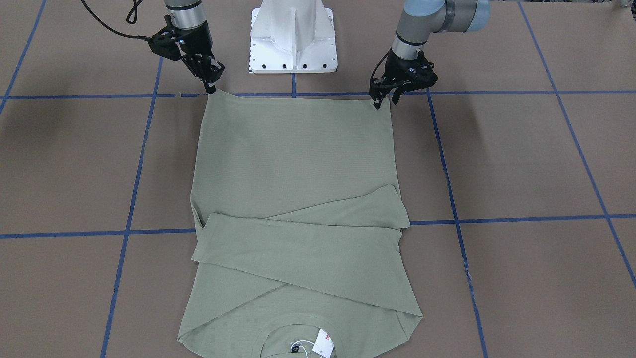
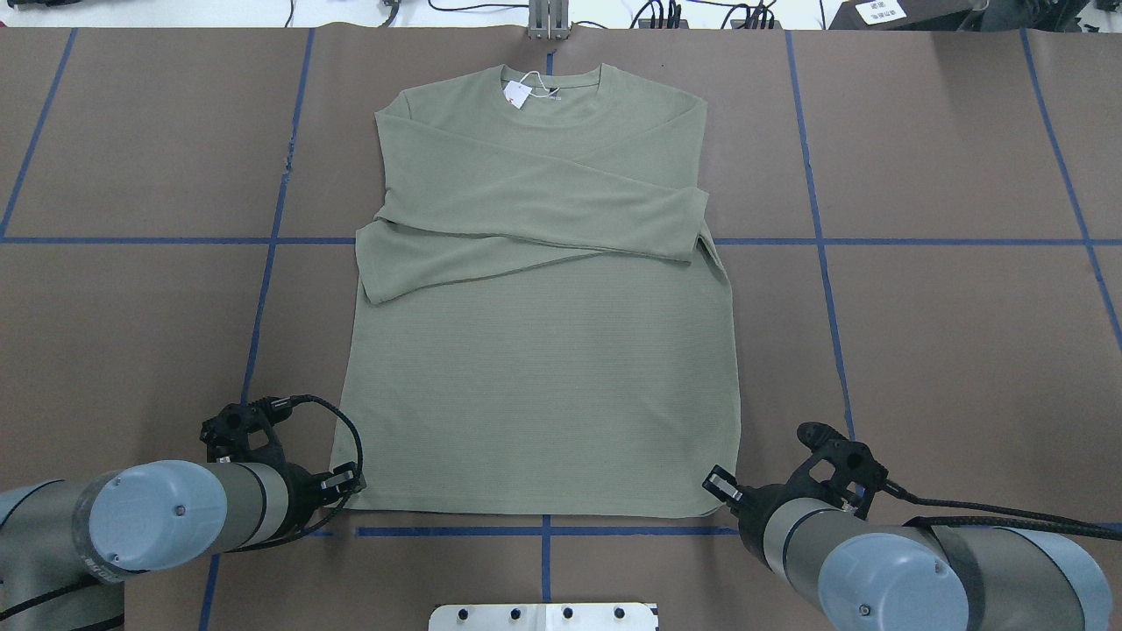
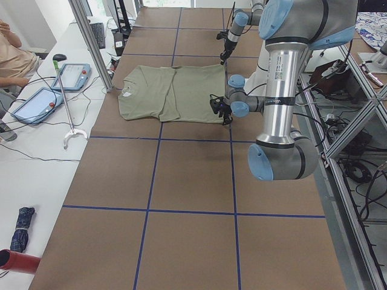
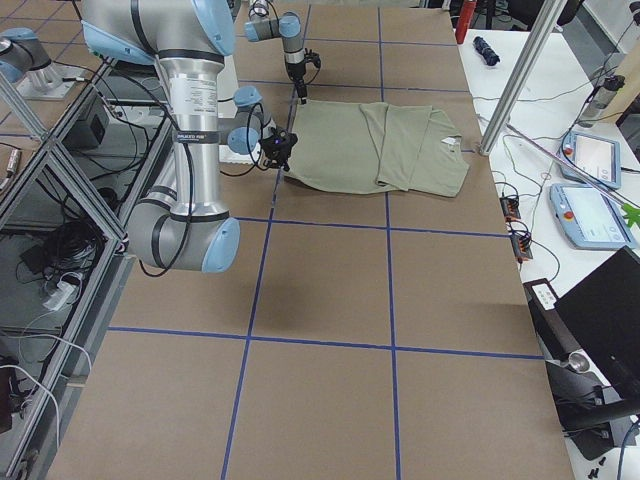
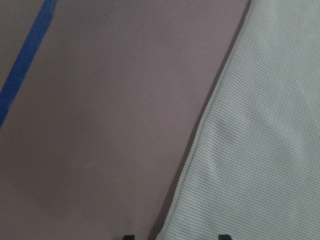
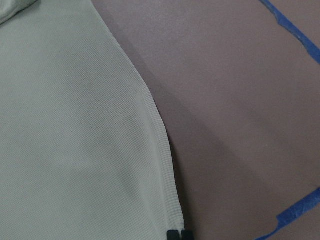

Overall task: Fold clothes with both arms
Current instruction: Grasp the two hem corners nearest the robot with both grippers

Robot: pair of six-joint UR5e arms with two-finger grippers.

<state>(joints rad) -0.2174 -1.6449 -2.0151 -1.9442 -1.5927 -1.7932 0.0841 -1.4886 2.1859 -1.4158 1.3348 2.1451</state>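
**A:** Where does the sage-green long-sleeve knit shirt lie?

**B:** Flat on the brown paper-covered bench, which is marked with a grid of blue tape lines. The ribbed round collar is at the edge far from the robot and the hem is on the robot's side. Both sleeves are folded across the chest, one over the other. A white hang tag rests at the neck.

**A:** And the black two-finger left claw?

**B:** It is down at the hem corner on the robot's left. In the wrist view its fingertips stand apart, and the shirt's side edge runs up between them. Nothing is pinched.

**A:** And the black two-finger right claw?

**B:** It is at the other hem corner. The wrist view shows its two tips pressed together right on the hem's edge. From the front, the corner of cloth rises in a small peak to meet them, so it is clamped on the shirt.

**A:** Anything else on the bench?

**B:** The white metal pedestal base stands near the middle of the hem, apart from it.
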